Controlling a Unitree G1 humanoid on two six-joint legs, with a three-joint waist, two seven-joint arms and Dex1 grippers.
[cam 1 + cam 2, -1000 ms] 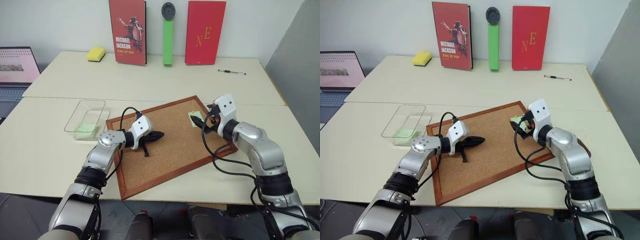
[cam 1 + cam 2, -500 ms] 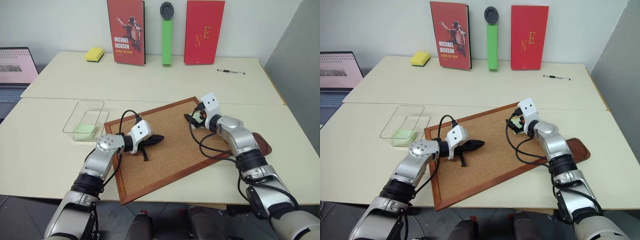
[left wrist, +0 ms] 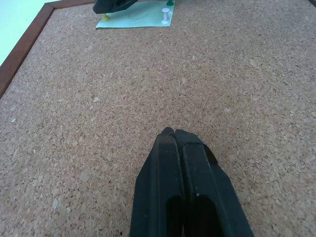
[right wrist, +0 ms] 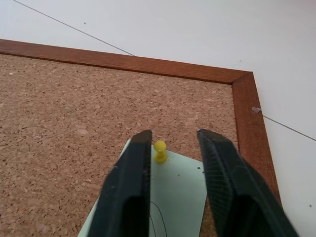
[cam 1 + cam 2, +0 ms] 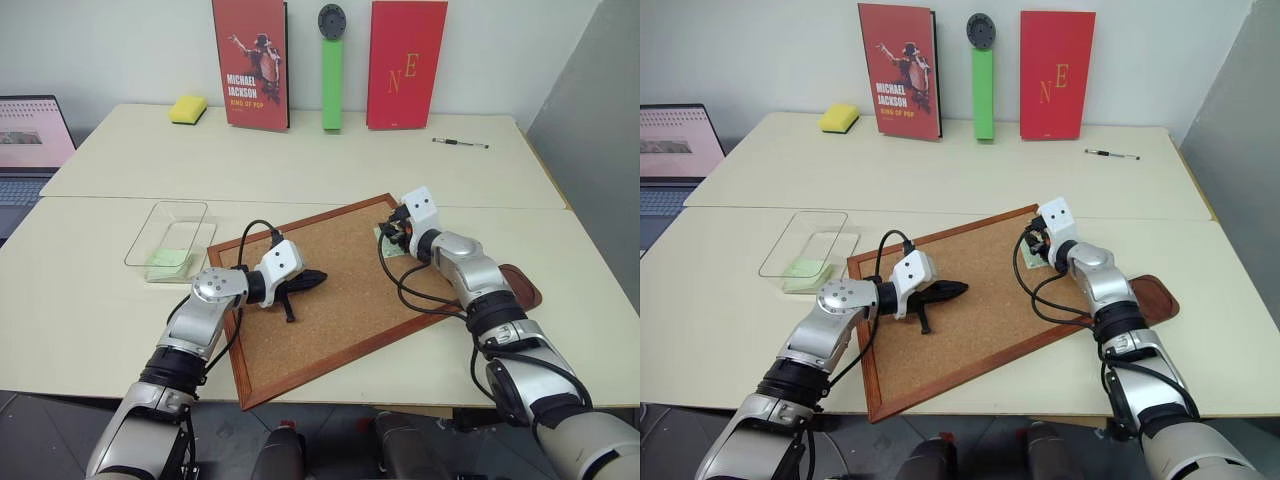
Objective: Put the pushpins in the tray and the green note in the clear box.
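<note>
The green note (image 3: 133,19) lies pinned near the far right corner of the cork board (image 5: 340,300). Three pushpins stand in it: yellow (image 4: 159,150), white (image 3: 165,16) and green (image 3: 170,2). My right gripper (image 4: 173,133) hovers low over the note with the yellow pin between its fingers. The jaws are narrow but still apart, and the pin sits close to one finger. My left gripper (image 3: 174,132) is shut and empty over the middle of the board. The tray (image 5: 522,290) peeks out behind my right forearm. At the left of the board stands the clear box (image 5: 170,232).
A pale green slip (image 5: 165,260) lies inside the clear box. Along the back stand two red books, a green upright bar (image 5: 331,85) and a yellow sponge (image 5: 189,108). A pen (image 5: 461,143) lies at the back right. A laptop (image 5: 30,140) sits far left.
My right gripper has moved forward and down onto the note's corner, and its jaws have narrowed from wide open around the yellow pin. The left arm has kept still.
</note>
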